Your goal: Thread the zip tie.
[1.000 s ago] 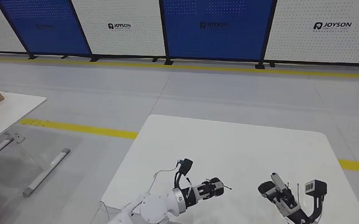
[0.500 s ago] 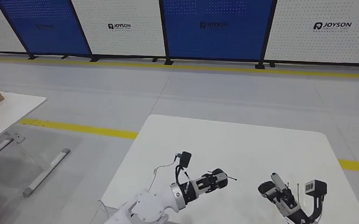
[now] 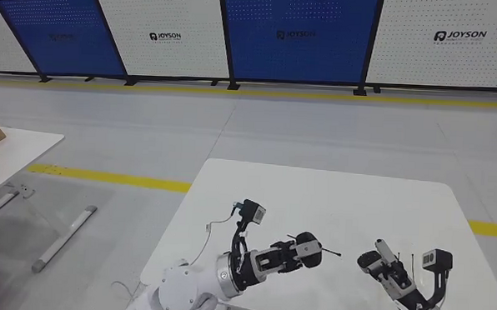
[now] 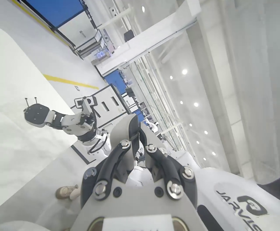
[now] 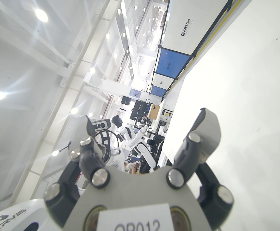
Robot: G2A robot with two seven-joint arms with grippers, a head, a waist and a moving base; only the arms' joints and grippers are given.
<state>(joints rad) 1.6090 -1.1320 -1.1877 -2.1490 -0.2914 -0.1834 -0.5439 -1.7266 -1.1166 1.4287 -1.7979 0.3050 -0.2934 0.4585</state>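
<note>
A thin black rod that is part of my left gripper (image 3: 309, 249) sticks out, pointing across the white table (image 3: 330, 192) toward the other arm. In the left wrist view the left gripper (image 4: 135, 123) has its two fingers pressed together; no zip tie can be seen between them. My right gripper (image 3: 378, 252) is at the table's near right, a short gap from the rod's tip. The right wrist view has the right gripper (image 5: 145, 114) open wide with nothing between its fingers (image 5: 204, 118). The right arm (image 4: 65, 121) also appears in the left wrist view.
Both arms hang over the near edge of the table. Bare tabletop stretches beyond them to the far edge. A second white table (image 3: 15, 157) stands off to the left across the floor, and blue and white pegboard panels (image 3: 295, 36) line the back.
My left arm has pushed forward and to the right, carrying its gripper closer to the right gripper, and its wrist has turned. The right arm has kept still.
</note>
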